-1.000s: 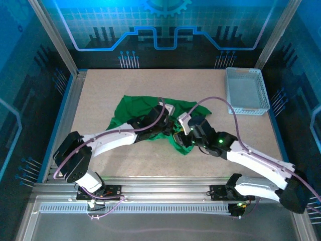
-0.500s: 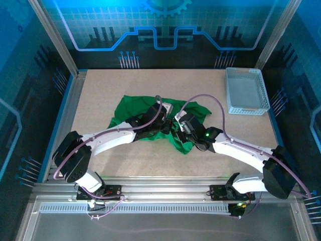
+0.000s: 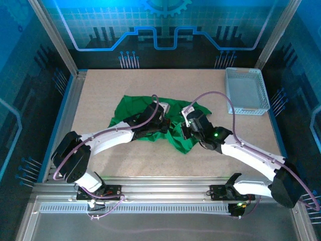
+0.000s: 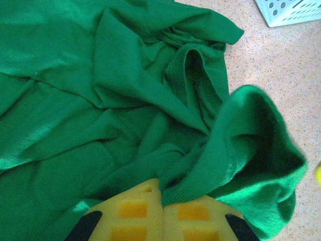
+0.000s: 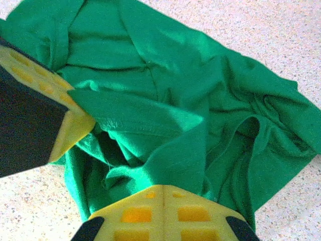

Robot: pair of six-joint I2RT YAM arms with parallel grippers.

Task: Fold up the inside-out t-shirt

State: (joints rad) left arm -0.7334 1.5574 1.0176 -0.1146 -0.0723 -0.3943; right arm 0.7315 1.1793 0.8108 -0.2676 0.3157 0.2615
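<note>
Left gripper [image 4: 161, 195] and right gripper [image 5: 163, 195] both clamped on t-shirt [image 3: 131, 108] folds, side by side (mid-table). Bulk of cloth lies toward left edge.

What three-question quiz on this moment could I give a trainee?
1. True or false: the t-shirt lies flat and neatly spread on the table.
2. Where does the white basket stand? A) at the far right corner of the table; B) at the near left corner; C) on top of the shirt.
3. Fill in: the left claw and the right claw are both shut on the ____.

Key: 1 false, it is crumpled in a heap; 2 A; 3 t-shirt.
</note>
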